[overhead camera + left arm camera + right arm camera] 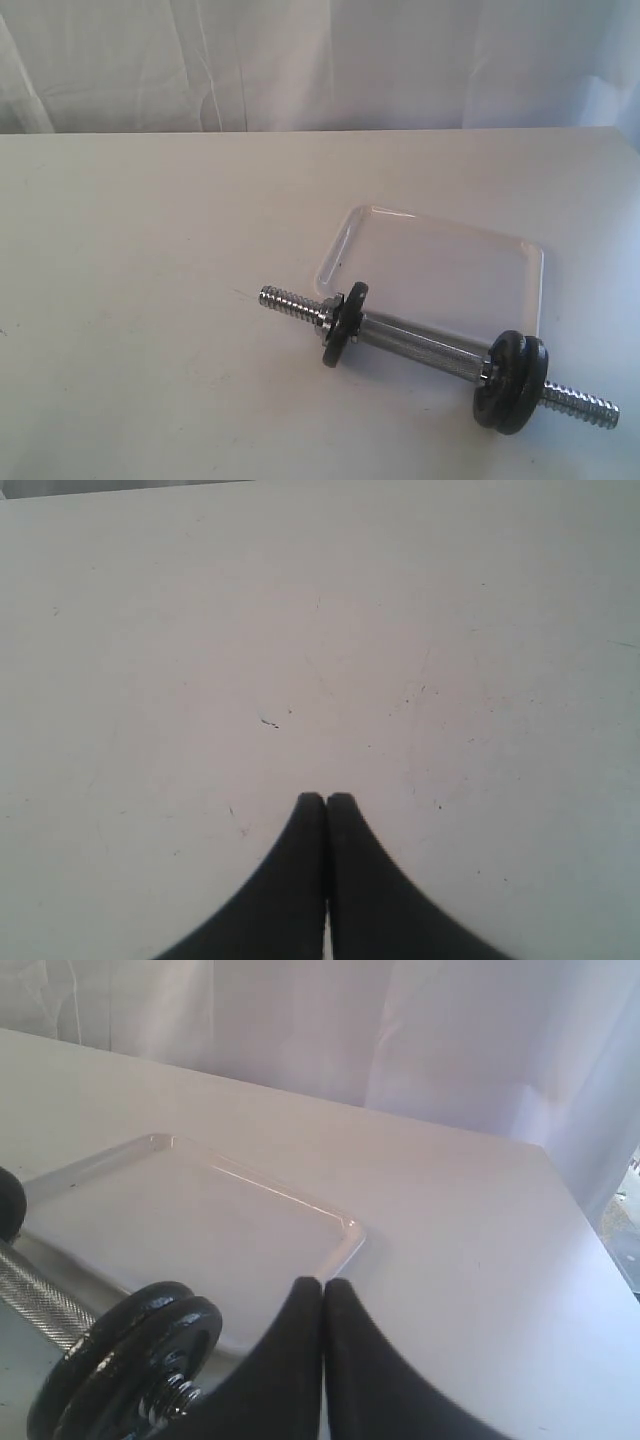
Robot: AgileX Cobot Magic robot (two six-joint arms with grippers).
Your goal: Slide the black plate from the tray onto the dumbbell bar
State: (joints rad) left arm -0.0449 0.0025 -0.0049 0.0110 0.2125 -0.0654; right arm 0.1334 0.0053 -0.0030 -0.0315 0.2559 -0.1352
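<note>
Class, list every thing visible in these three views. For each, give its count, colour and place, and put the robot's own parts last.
table: one, white, under everything.
curtain: one, white, behind the table.
tray: one, white, on the table just behind the bar, nothing in it.
bar: one, chrome, lying on the table in front of the tray.
plates: three, black, on the bar; one near its left end in the exterior view, two together near its right end.
left gripper: one, black, shut, over bare table.
right gripper: one, black, shut, near the tray and the paired plates.
</note>
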